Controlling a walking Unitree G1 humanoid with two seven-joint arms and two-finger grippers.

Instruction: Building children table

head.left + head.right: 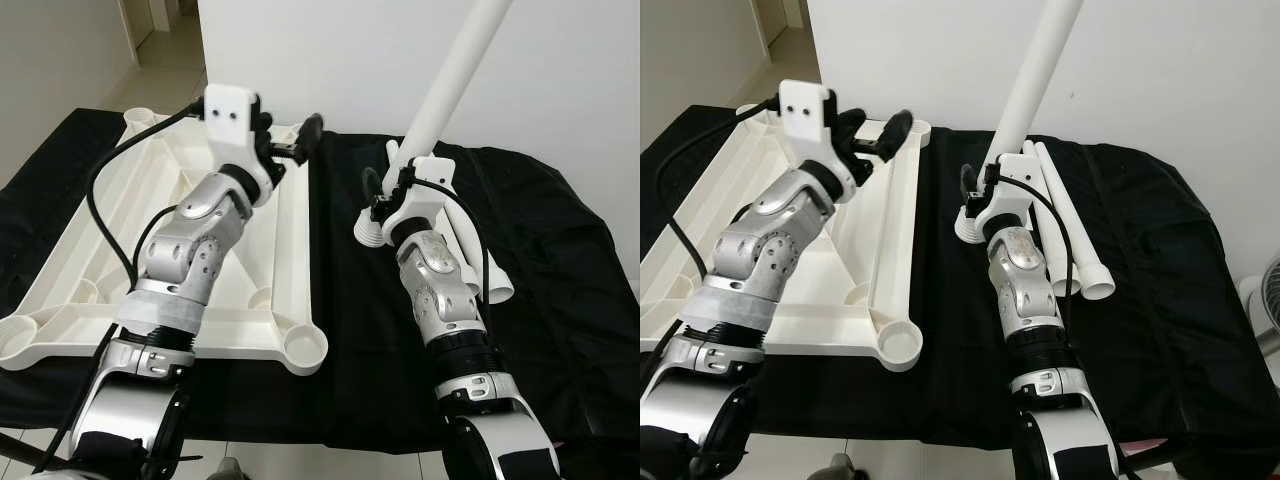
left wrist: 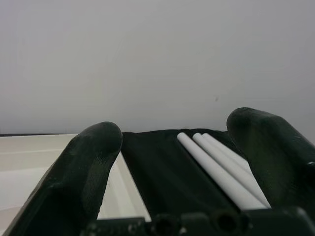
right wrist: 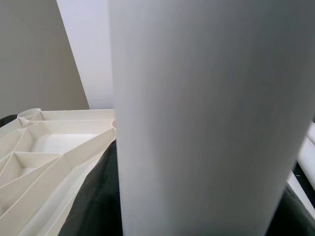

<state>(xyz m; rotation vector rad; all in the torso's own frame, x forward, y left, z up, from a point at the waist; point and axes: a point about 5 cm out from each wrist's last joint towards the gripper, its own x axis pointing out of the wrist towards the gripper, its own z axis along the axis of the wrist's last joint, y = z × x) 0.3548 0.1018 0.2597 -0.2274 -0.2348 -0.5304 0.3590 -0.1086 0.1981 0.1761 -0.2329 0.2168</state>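
Note:
A white plastic table top [image 1: 100,260] lies upside down on a black cloth, ribs up, with a round leg socket [image 1: 300,347] at its near right corner. My left gripper [image 1: 290,140] hovers open over the top's far right edge, nothing between its fingers [image 2: 88,167]. My right gripper [image 1: 392,175] is shut on a long white table leg [image 1: 450,80]. The leg tilts up and to the right, and its ribbed lower end [image 1: 368,232] hangs just above the cloth, right of the table top. In the right wrist view the held leg [image 3: 197,123] stands close, with the table top [image 3: 54,147] beyond it.
Spare white legs [image 1: 1080,240] lie side by side on the cloth behind my right arm, also in the left wrist view [image 2: 216,167]. The black cloth [image 1: 560,300] covers the work surface. A white wall [image 1: 560,60] stands close behind. Tiled floor [image 1: 160,60] lies at far left.

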